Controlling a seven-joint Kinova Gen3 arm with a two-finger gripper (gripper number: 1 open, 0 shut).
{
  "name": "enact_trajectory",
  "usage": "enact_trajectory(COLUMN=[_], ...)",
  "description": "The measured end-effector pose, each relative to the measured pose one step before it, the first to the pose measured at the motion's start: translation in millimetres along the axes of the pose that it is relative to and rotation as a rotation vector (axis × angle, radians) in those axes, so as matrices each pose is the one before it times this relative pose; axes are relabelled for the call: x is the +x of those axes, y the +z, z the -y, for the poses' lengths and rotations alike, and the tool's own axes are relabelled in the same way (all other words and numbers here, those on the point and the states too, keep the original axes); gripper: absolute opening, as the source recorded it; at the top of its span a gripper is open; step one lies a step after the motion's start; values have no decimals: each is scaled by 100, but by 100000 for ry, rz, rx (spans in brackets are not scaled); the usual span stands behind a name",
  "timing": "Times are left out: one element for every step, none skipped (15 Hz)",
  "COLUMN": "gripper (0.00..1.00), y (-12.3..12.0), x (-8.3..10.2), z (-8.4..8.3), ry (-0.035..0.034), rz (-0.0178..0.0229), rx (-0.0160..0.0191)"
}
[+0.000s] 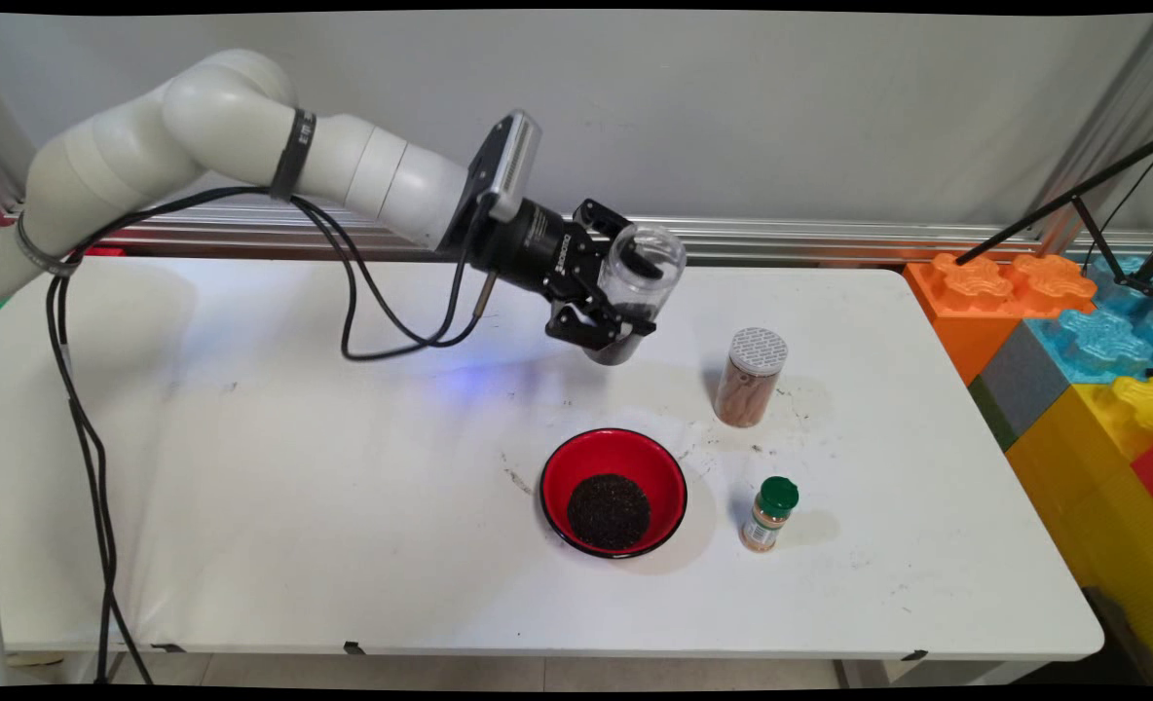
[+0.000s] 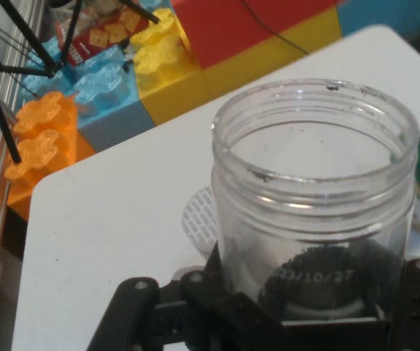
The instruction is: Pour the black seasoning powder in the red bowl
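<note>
Pincer [image 1: 608, 310] clamped on clear open jar [image 1: 635, 287], lifted off desk [image 1: 294, 467] toward far edge, gripped low on the body, mouth kept free, tilted up and away. Plenty of dark grains left inside. Below, nearer front edge: red bowl [image 1: 613, 492] holding dark grains. Beside it toward right edge: capped brown jar [image 1: 750, 378], green-lidded spice bottle [image 1: 769, 514].

Three jars [image 1: 641, 282] [image 1: 750, 377] [image 1: 769, 513], one bowl [image 1: 613, 491], perhaps six blocks [image 1: 1000, 292].

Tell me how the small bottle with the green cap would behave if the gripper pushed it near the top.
The green-capped bottle is upright, narrow and taller than wide, so it would probably tip. Being round, it would then likely roll. It looks small, so probably light.
</note>
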Motion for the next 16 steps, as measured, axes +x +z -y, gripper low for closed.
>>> enact_trajectory(gripper=[0,0,0,0,0,0,0,0,0,0,0,0,0,0,0,0], y=[-21,11,51,7,-5,25,36,19,37,-2,-55,-3,-42,-72,-50,-64], x=[104,73,68,11,4,-34,-62,-108,-114,-190,-242,-228,-304,-319,-266,-326], z=[476,496,450,566,497,394,415,374,272,259,201,156,142,131,128,124], ry=[-4040,-3539,-2764,-3136,-2770,-2205,-2352,-2192,-1672,-1846,-1480,-978,-384,21,114,69], rz=[-1280,-1084,-888,-936,-784,-517,-500,-579,-472,-526,-486,-323,-336,-380,-351,-321], rx=[715,822,657,909,683,292,196,300,194,177,89,-68,-105,52,102,166])
